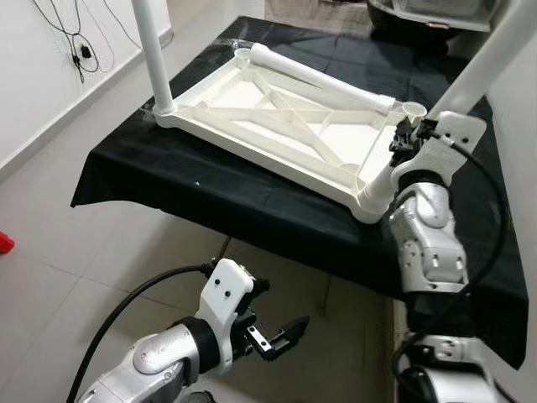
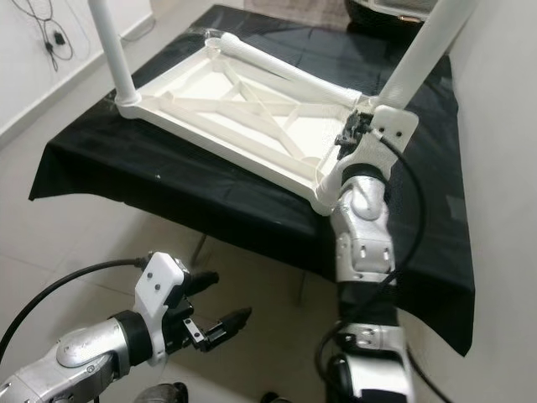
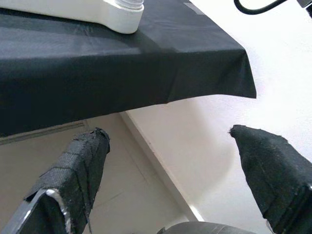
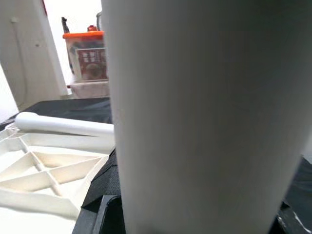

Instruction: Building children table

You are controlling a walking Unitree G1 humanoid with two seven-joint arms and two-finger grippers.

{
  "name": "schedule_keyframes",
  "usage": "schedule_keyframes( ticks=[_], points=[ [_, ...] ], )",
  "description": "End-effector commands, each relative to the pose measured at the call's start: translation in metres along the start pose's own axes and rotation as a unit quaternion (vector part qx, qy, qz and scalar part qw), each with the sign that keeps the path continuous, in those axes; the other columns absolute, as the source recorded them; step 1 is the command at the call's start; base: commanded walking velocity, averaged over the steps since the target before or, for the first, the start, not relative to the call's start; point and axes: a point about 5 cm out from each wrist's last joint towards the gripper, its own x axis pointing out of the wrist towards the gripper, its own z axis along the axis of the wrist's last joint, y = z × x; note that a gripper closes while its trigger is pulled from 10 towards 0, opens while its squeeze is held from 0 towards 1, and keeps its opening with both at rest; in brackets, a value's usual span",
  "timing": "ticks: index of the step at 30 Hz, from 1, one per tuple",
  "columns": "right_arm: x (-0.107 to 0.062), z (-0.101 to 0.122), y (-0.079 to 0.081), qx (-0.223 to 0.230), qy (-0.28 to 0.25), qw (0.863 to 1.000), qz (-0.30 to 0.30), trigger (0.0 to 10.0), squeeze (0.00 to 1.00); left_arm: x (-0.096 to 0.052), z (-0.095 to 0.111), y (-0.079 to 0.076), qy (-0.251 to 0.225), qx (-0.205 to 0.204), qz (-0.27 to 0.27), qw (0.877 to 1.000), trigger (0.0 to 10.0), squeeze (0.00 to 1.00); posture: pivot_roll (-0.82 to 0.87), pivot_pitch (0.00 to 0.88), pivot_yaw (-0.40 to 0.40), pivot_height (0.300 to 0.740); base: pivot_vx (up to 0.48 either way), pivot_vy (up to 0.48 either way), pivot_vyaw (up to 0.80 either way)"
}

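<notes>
- White plastic tabletop (image 1: 277,126) lies upside down, ribs showing, on a table draped in black cloth (image 1: 143,172).
- One white leg (image 1: 155,50) stands upright in a corner socket; another leg (image 1: 319,75) lies across the tabletop.
- Right gripper (image 1: 415,134) has its jaws clamped on a tilted leg (image 1: 470,75) at the near corner.
- Left gripper (image 1: 281,334) hangs below the table edge, jaws apart, holding nothing.

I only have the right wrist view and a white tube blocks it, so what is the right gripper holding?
Observer: The right gripper is clamped on a tilted leg set in the near right corner of the upturned tabletop.
Operator: Any other leg fitted?
Observer: One upright leg stands in the near left corner.
Operator: And the left gripper?
Observer: The left gripper hangs open below the black-clothed table, holding nothing.
</notes>
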Motion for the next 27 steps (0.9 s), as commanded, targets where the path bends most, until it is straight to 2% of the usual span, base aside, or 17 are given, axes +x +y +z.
schedule_keyframes(
  ticks=[1,3,4,6,8,9,10,13,17,19,23,25,27],
  points=[
    [-0.011,-0.06,-0.02,-0.045,0.144,0.987,-0.058,10.0,0.0,0.001,-0.005,-0.001,0.008,-0.007,-0.002,1.0,10.0,0.0,0.19,0.222,-0.048,0.74,0.0,0.0,0.0],
    [-0.007,-0.057,-0.015,-0.057,0.142,0.982,-0.107,10.0,0.0,0.001,-0.004,-0.001,0.007,-0.007,-0.002,1.0,10.0,0.0,0.19,0.222,-0.049,0.74,0.0,0.0,0.0],
    [-0.007,-0.057,-0.015,-0.057,0.142,0.982,-0.107,10.0,0.0,0.001,-0.004,-0.001,0.007,-0.007,-0.002,1.0,10.0,0.0,0.19,0.222,-0.049,0.74,0.0,0.0,0.0],
    [-0.006,-0.054,-0.01,-0.059,0.135,0.978,-0.147,10.0,0.0,0.001,-0.004,0.0,0.007,-0.006,-0.002,1.0,10.0,0.0,0.19,0.222,-0.049,0.74,0.0,0.0,0.0],
    [-0.006,-0.054,-0.01,-0.059,0.135,0.978,-0.147,10.0,0.0,0.001,-0.004,0.0,0.007,-0.006,-0.002,1.0,10.0,0.0,0.19,0.222,-0.049,0.74,0.0,0.0,0.0],
    [-0.008,-0.051,-0.007,-0.064,0.127,0.973,-0.182,10.0,0.0,0.001,-0.004,0.0,0.007,-0.006,-0.001,1.0,10.0,0.0,0.19,0.224,-0.053,0.74,0.0,0.0,0.0],
    [-0.008,-0.051,-0.007,-0.064,0.127,0.973,-0.182,10.0,0.0,0.001,-0.004,0.0,0.007,-0.006,-0.001,1.0,10.0,0.0,0.19,0.224,-0.053,0.74,0.0,0.0,0.0],
    [-0.017,-0.043,0.009,-0.055,0.114,0.958,-0.256,10.0,0.0,0.001,-0.005,0.0,0.007,-0.006,0.0,1.0,10.0,0.0,0.19,0.225,-0.057,0.74,0.0,0.0,0.0],
    [-0.019,-0.041,0.013,-0.051,0.115,0.955,-0.267,10.0,0.0,0.002,-0.005,0.0,0.007,-0.006,0.0,1.0,10.0,0.0,0.19,0.225,-0.057,0.74,0.0,0.0,0.0],
    [-0.019,-0.036,0.025,-0.043,0.121,0.946,-0.296,10.0,0.0,0.002,-0.005,0.0,0.007,-0.007,0.0,1.0,10.0,0.0,0.19,0.225,-0.059,0.74,0.0,0.0,0.0],
    [-0.014,-0.026,0.037,-0.046,0.108,0.944,-0.309,10.0,0.0,0.003,-0.005,0.0,0.006,-0.007,0.001,1.0,10.0,0.0,0.19,0.223,-0.061,0.74,0.0,0.0,0.0],
    [-0.012,-0.025,0.042,-0.038,0.11,0.947,-0.299,10.0,0.0,0.003,-0.005,-0.001,0.006,-0.007,0.002,1.0,10.0,0.0,0.19,0.221,-0.064,0.74,0.0,0.0,0.0],
    [-0.009,-0.023,0.052,-0.026,0.107,0.961,-0.255,10.0,0.0,0.003,-0.006,-0.001,0.006,-0.008,0.003,1.0,10.0,0.0,0.19,0.217,-0.067,0.74,0.0,0.0,0.0]
  ],
)
